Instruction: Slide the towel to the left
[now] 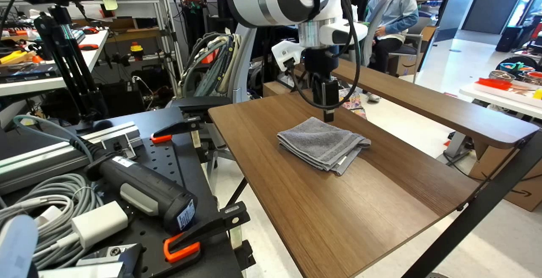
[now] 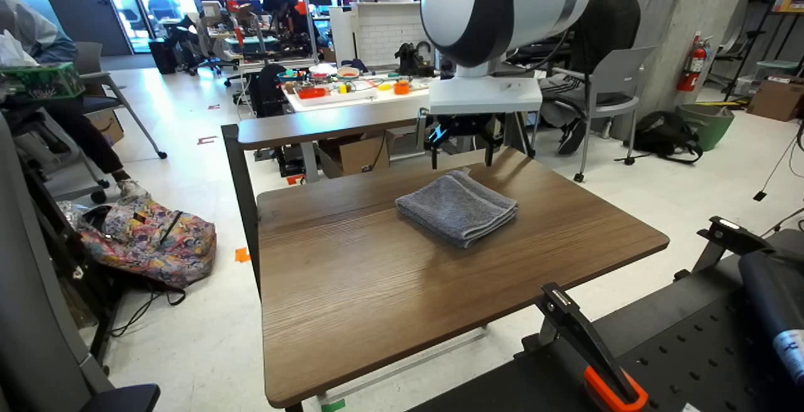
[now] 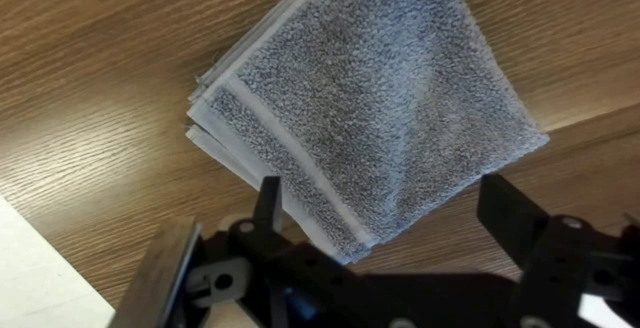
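Observation:
A folded grey towel (image 1: 322, 144) lies flat on the brown wooden table (image 1: 292, 201). It also shows in an exterior view (image 2: 457, 208), on the part of the table near the arm. In the wrist view the towel (image 3: 380, 103) fills the upper middle, with a pale band along one edge. My gripper (image 1: 328, 116) hangs above the table at the towel's edge on the arm's side. Its two fingers are wide apart with nothing between them, as an exterior view (image 2: 461, 162) and the wrist view (image 3: 382, 180) show. One towel corner lies below the gap between the fingers.
A raised wooden shelf (image 1: 423, 95) runs along one side of the table, also in an exterior view (image 2: 326, 126). A black perforated bench (image 1: 161, 163) with clamps, cables and a handheld tool (image 1: 144, 189) stands beside the table. A patterned backpack (image 2: 157, 242) lies on the floor.

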Tool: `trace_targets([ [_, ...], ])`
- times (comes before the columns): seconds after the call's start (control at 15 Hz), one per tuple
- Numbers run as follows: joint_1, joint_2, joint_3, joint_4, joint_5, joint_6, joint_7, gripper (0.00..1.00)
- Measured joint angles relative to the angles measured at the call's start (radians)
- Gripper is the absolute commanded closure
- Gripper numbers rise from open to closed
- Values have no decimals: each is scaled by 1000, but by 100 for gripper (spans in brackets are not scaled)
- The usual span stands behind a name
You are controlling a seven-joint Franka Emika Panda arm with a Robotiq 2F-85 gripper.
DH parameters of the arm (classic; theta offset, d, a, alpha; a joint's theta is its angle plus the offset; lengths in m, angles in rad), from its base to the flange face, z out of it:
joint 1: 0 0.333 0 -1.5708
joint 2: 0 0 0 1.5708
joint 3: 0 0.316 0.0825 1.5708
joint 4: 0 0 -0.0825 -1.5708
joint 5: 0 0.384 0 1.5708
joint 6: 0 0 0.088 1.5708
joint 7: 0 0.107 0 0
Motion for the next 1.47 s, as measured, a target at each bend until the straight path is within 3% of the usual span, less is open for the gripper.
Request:
trace_targets([
  [0.47, 31, 194, -25, 181, 21, -12, 51, 0],
  [0.87, 22, 282, -28, 294, 47, -100, 50, 0],
  [1.47, -68, 320, -27, 393, 56, -227, 16, 0],
])
